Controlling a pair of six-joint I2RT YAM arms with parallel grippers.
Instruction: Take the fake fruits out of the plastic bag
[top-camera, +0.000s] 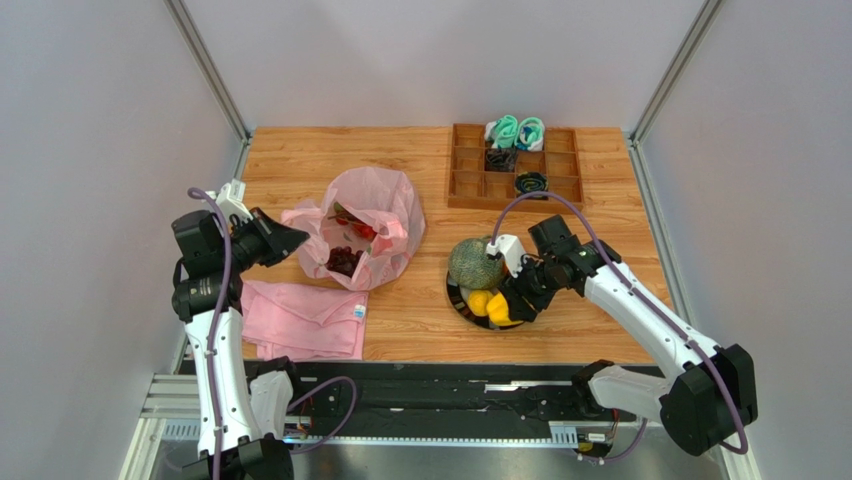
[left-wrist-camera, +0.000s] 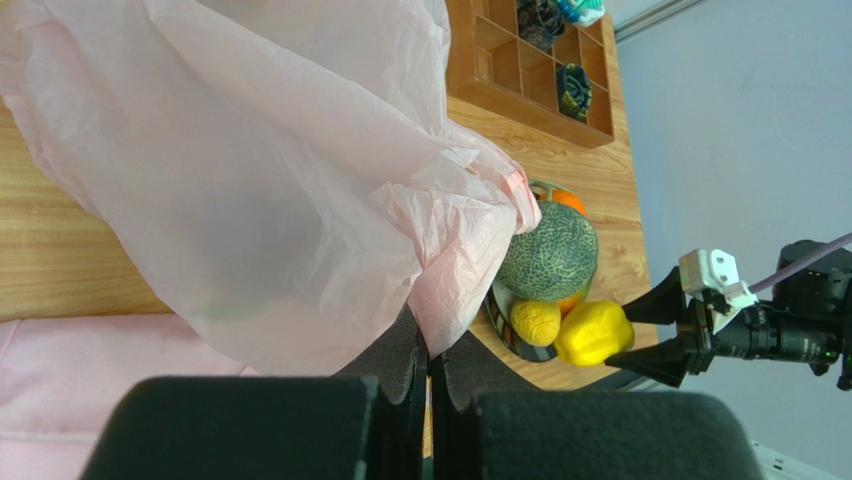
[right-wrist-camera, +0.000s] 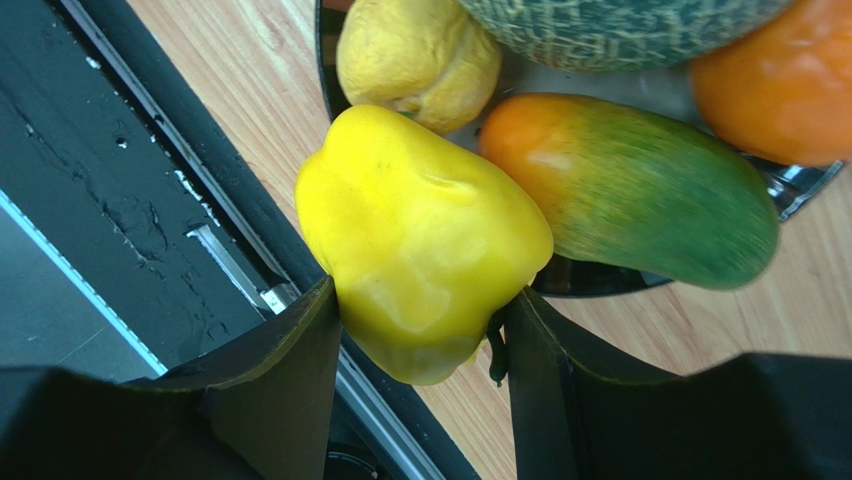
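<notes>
One plastic bag (top-camera: 385, 205), thin, crinkled, translucent pink, lies left of centre on the wooden table (top-camera: 420, 320); inside show one dark grape cluster (top-camera: 343, 261) and red berries (top-camera: 362, 231). One glossy dark dish (top-camera: 453, 292) to its right carries four fruits: netted melon (top-camera: 475, 262), pebbled lemon (top-camera: 479, 301), smooth orange (right-wrist-camera: 790, 85), oblong orange-green piece (right-wrist-camera: 640, 190). The right gripper (right-wrist-camera: 420, 320) clasps a fifth, the waxy yellow lobed piece (right-wrist-camera: 420, 230), at the dish's near rim. The left gripper (left-wrist-camera: 428, 380), fingers closed, pinches the bag's edge.
</notes>
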